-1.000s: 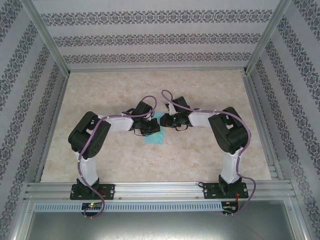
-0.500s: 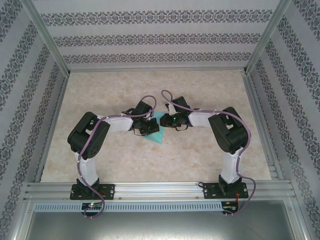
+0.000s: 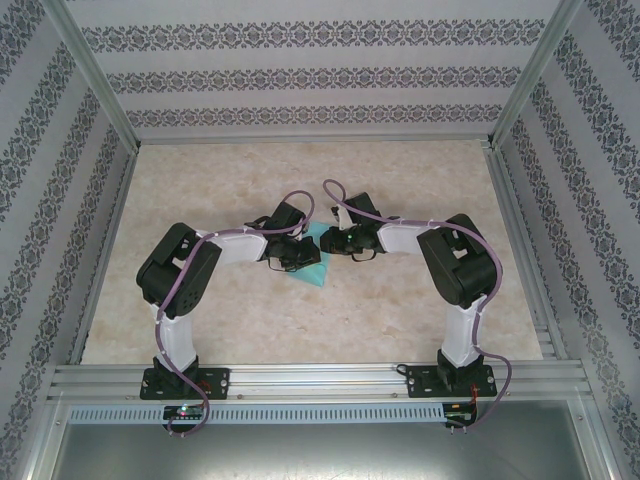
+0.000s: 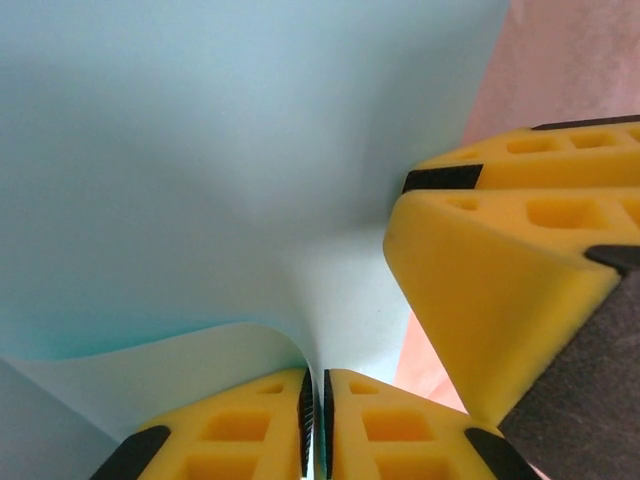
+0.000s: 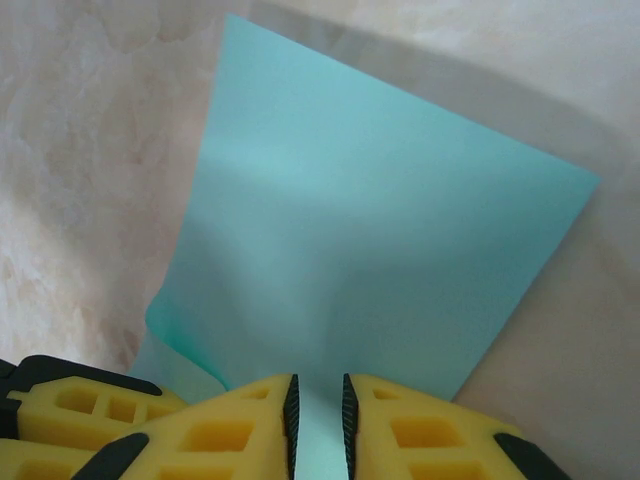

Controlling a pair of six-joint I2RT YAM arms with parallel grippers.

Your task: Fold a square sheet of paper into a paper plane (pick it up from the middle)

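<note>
Since a second ago the square sheet of paper [image 3: 312,264] has changed outline in the overhead view. Then it showed as a squarish teal patch below the two wrists; now it is a smaller, pointed wedge tucked between them. Both arms sit much as they did, bent inward over the middle of the bench [image 3: 420,180].

The left gripper [image 3: 302,256] meets the sheet from the left. In its own camera its jaws [image 4: 315,385] are clenched on a curled edge of the sheet [image 4: 230,170], with only a hairline between the pads and the paper rising out of that line. A yellow finger of the right gripper [image 4: 480,290] stands just beside it.

The right gripper [image 3: 335,241] comes in from the right. Seen from its wrist, its jaws [image 5: 320,385] stand a narrow slot apart, and the sheet [image 5: 370,270] runs down into that slot. Whether the pads actually press on it cannot be told from this angle. The paper spreads above the bench and throws a shadow on it. One finger of the left gripper [image 5: 90,410] shows at the lower left.
</note>
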